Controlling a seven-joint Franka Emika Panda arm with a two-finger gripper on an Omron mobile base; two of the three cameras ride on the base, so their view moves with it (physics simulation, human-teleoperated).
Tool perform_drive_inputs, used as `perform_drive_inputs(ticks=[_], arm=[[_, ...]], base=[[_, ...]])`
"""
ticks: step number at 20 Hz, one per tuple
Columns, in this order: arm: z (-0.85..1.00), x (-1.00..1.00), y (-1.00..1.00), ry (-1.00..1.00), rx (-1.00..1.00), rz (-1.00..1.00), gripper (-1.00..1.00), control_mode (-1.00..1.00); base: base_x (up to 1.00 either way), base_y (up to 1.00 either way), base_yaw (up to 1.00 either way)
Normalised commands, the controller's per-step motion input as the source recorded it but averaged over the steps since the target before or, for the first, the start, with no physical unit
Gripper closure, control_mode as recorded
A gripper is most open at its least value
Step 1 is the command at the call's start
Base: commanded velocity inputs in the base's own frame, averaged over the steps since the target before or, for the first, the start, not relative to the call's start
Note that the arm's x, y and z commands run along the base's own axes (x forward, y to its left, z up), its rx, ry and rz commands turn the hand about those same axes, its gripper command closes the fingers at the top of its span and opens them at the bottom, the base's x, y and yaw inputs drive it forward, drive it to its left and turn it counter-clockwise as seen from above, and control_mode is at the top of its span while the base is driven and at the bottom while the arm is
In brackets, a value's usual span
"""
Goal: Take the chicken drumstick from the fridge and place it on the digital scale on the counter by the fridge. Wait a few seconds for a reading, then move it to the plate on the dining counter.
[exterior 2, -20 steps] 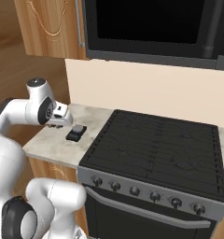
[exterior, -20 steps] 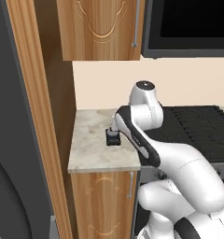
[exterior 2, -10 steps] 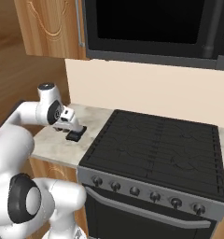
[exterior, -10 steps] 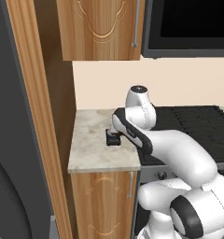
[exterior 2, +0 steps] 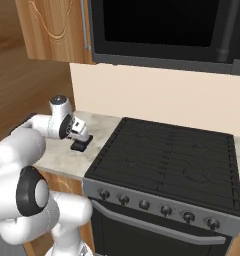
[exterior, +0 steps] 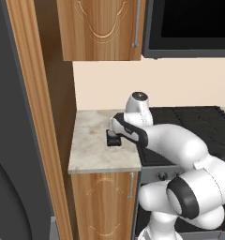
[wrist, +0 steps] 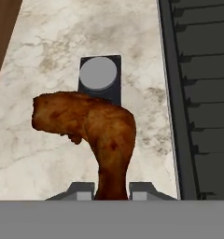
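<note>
Hand view: my fingers (wrist: 84,190) are pinching the narrow end of the drumstick (wrist: 93,128), one tip on each side of it, and its fat end is bulging up and away to the left. I am holding the drumstick over the scale (wrist: 100,79), whose black slab with its round grey disc is showing beyond the meat; I cannot tell whether the meat is touching it. The scale is lying flat on the counter (wrist: 44,56), close to the edge where the stove (wrist: 202,93) is beginning. From the left base view, my gripper (exterior: 115,135) is hanging low over the scale (exterior: 114,141) near the counter's (exterior: 93,150) right side. From the right base view, the gripper (exterior 2: 80,132) is sitting just above the scale (exterior 2: 81,145), beside the stove (exterior 2: 167,160).
</note>
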Motion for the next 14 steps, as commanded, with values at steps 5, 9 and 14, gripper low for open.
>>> perform_drive_inputs(ticks=[5,9,14], arm=[[0.0,0.59,0.0,0.0,0.0,-0.03,1.0,-1.0],[-0.03,0.44,0.0,0.05,-0.01,-0.02,1.0,-1.0],[-0.2,0.13,0.0,0.08,-0.01,0.0,1.0,-1.0]], base=[[0.0,0.0,0.0],[0.0,0.0,0.0],[0.0,0.0,0.0]])
